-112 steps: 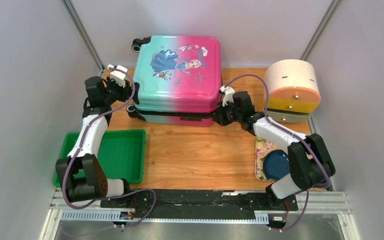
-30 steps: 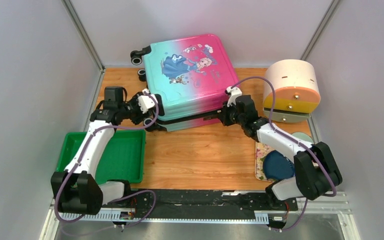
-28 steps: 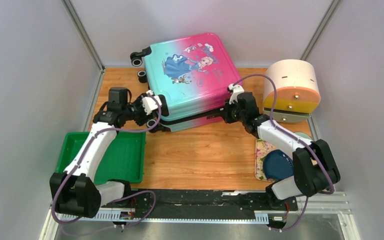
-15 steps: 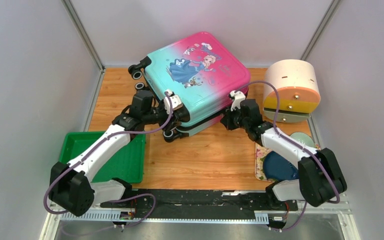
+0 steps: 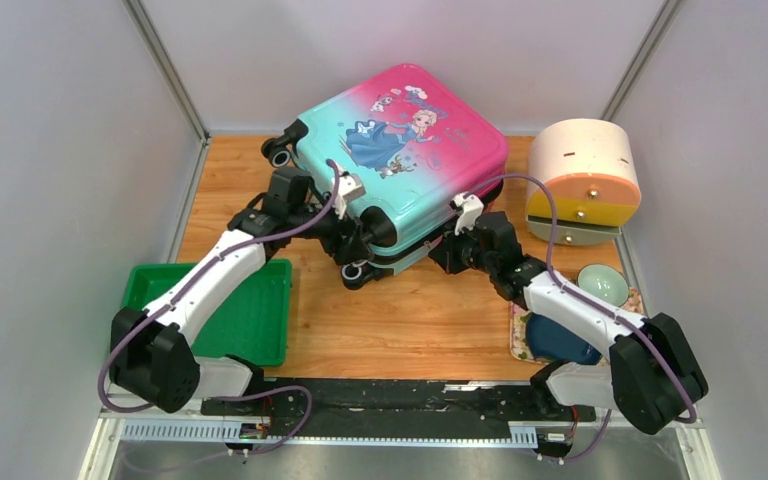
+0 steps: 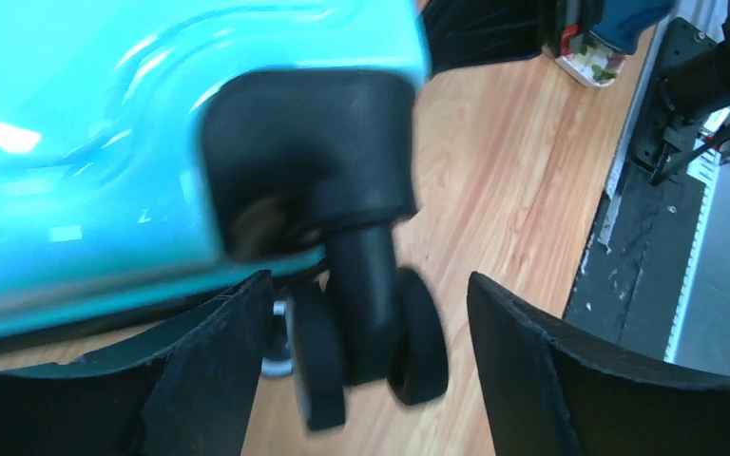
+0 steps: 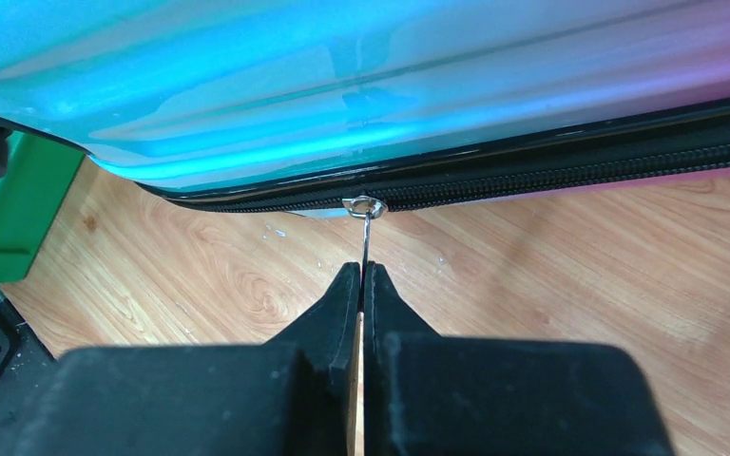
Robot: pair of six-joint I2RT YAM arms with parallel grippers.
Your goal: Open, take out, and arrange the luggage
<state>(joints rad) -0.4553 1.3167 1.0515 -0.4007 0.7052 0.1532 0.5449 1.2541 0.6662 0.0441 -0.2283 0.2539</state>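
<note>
The luggage [image 5: 400, 140], a pink-to-teal hard shell with a princess print, lies flat and skewed at the back of the wooden table. Its teal corner and black double wheel [image 6: 366, 328] fill the left wrist view. My left gripper [image 6: 369, 290] is open, its fingers standing either side of that wheel with gaps on both sides; from above it sits at the suitcase's near-left corner [image 5: 365, 240]. My right gripper [image 7: 362, 273] is shut on the thin metal zipper pull [image 7: 365, 214] at the black zipper line; in the top view it is against the near side [image 5: 442, 252].
A green tray [image 5: 220, 310] lies at the near left, under the left arm. A cream-and-orange round container [image 5: 582, 175] stands at the back right. Near right is a floral tray [image 5: 520, 320] with a dark blue bowl [image 5: 560, 338] and a pale green bowl [image 5: 600, 283].
The luggage has turned counter-clockwise, its wheel corner swinging right and nearer. My left arm followed that corner and its jaws widened. The right gripper stayed shut on the zipper pull.
</note>
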